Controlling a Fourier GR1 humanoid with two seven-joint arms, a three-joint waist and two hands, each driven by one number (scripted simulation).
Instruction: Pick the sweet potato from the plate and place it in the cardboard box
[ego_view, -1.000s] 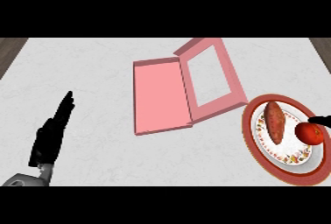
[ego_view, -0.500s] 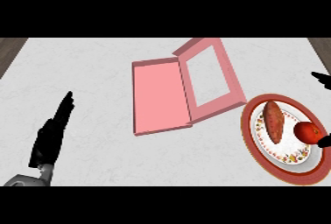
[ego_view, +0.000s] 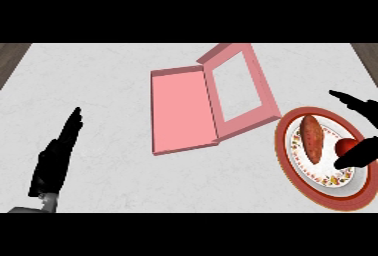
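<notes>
An orange-brown sweet potato (ego_view: 312, 138) lies on a round plate (ego_view: 298, 176) with a red rim at the right of the counter, next to a red tomato (ego_view: 345, 147). A pink box (ego_view: 184, 113) lies open to the plate's upper left, its windowed lid (ego_view: 241, 85) folded back. My right hand (ego_view: 360, 154) comes in from the right edge, open, with the thumb over the plate beside the tomato and the fingers (ego_view: 353, 102) spread above the plate's far rim. It touches nothing. My left hand (ego_view: 57, 158) rests open at the lower left, fingers straight.
The white marbled counter (ego_view: 111, 70) spreads between the left hand and the box. A dark wooden strip (ego_view: 11, 57) shows at the far left corner. The plate sits close to the counter's right side.
My right hand has moved further in from the right edge over the plate, its fingers and thumb spreading wider around the tomato side. The left hand, box and sweet potato have not moved.
</notes>
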